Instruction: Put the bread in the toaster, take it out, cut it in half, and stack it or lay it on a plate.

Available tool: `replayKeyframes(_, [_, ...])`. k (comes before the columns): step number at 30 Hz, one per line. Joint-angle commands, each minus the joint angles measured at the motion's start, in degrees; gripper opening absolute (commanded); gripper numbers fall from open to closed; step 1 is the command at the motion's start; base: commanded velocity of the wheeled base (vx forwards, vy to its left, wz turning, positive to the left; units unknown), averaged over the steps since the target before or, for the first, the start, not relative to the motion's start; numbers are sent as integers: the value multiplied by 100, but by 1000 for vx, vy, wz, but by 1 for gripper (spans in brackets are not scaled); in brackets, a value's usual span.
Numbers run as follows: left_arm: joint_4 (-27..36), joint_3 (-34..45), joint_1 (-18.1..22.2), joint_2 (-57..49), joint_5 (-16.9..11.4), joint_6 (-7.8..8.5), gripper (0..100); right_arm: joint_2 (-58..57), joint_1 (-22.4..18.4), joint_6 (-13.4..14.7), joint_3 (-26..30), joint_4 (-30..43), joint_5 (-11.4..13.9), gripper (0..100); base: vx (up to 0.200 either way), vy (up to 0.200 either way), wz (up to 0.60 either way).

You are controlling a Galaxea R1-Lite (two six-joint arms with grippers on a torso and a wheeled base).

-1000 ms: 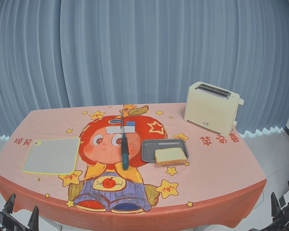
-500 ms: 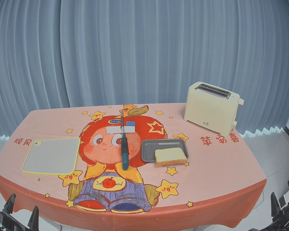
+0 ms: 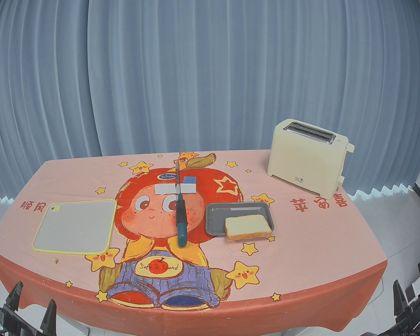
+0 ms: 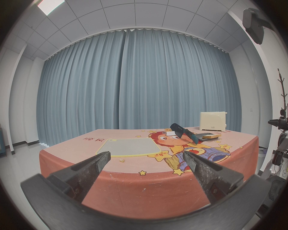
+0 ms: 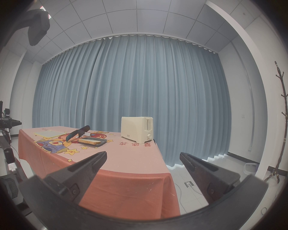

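table (image 3: 306, 245) holds bread (image 3: 247, 226) well apart from left hand (image 4: 146, 155) and right hand (image 5: 143, 155), both spread.

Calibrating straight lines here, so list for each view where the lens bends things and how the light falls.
Head view: the pleated blue curtain bows outward at the sides; light is soft, with only a faint shadow under the pale square bread slice. Left wrist view: the white ceiling grid curves, corners go dark, one rectangular light panel glares. Right wrist view: same curved grid, dark corners.
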Motion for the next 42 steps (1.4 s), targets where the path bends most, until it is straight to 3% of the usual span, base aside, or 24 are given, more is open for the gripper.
replayKeyframes(1, [0, 101, 2, -31, 1, -1, 100, -93, -4, -6, 99, 4, -12, 100, 0, 0, 0])
replayKeyframes(8, [0, 101, 2, -31, 1, -1, 100, -93, -4, -41, 99, -40, -47, 100, 0, 0, 0])
replayKeyframes(13, [0, 101, 2, -31, 1, -1, 100, -93, -4, 12, -156, -752, -12, 100, 0, 0, 0])
replayKeyframes(20, [0, 101, 2, -31, 1, -1, 100, -84, 13, -23, -244, -559, 58, 100, 0, 0, 0])
replayKeyframes(26, [0, 101, 2, -31, 1, -1, 100, 171, 22, -14, -490, -550, 199, 100, 0, 0, 0])
replayKeyframes(33, [0, 101, 2, -31, 1, -1, 100, 637, 13, 21, -675, -550, 735, 100, 0, 0, 0])
replayKeyframes(42, [0, 101, 2, -31, 1, -1, 100, 1270, 5, 12, -1009, -550, 779, 100, 0, 0, 0])
